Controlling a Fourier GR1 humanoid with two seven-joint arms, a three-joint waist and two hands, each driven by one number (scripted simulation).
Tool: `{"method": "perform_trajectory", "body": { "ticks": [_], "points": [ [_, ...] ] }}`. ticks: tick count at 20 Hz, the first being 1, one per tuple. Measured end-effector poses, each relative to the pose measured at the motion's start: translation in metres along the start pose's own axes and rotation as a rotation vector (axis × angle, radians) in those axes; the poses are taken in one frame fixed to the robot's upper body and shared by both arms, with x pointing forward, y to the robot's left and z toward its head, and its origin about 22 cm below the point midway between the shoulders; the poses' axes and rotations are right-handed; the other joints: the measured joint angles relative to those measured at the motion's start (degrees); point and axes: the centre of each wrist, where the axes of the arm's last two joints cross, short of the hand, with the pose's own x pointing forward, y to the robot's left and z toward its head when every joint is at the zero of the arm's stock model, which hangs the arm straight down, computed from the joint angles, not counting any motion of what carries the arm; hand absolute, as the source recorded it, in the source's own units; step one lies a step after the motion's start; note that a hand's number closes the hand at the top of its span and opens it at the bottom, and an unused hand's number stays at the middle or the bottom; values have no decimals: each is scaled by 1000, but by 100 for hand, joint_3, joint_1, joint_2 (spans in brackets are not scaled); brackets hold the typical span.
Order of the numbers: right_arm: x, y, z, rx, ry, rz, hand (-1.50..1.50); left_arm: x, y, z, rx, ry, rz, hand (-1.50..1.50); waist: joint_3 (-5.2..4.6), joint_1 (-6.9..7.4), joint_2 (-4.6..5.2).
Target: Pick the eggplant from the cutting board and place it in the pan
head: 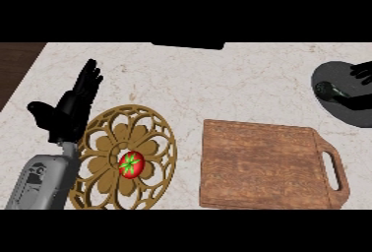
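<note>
At the right edge of the frame, upper part, the right hand (357,101) sits over the dark pan (328,106), its black fingers (361,72) open beside a small dark object with a greenish end, most likely the eggplant (326,90). That object lies low inside the pan, near its left rim. The cutting board (265,165), lower centre-right, is bare, its handle loop pointing toward the right edge.

The step in hand looks like the release. Doing it well means letting the eggplant settle on the pan floor before the hand draws away, and keeping it inward of the rim so it does not roll out onto the counter (218,83). The open fingers should then lift straight away, so nothing drags the eggplant along.

At the left of the frame the left hand (69,110) rests open, fingers straight and pointing up, beside a golden openwork trivet (102,162) carrying a tomato (131,164).
</note>
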Motion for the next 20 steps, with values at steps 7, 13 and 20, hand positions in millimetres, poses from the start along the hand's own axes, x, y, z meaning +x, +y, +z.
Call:
{"method": "perform_trajectory", "body": {
  "ticks": [7, 13, 20],
  "points": [
    [-7, 11, 4, 84, -24, -126, -150, 1, -2, -3, 2, -2, 1, 0, 7, -36, 4],
    [-17, -4, 8, -28, -92, -317, -150, -2, 3, 2, 18, 13, -3, 0, 5, -147, -47],
    [-57, -38, 33, 7, -133, -552, -150, -8, 14, 7, 52, 31, -4, 0, -12, -342, -127]
  ]
}}
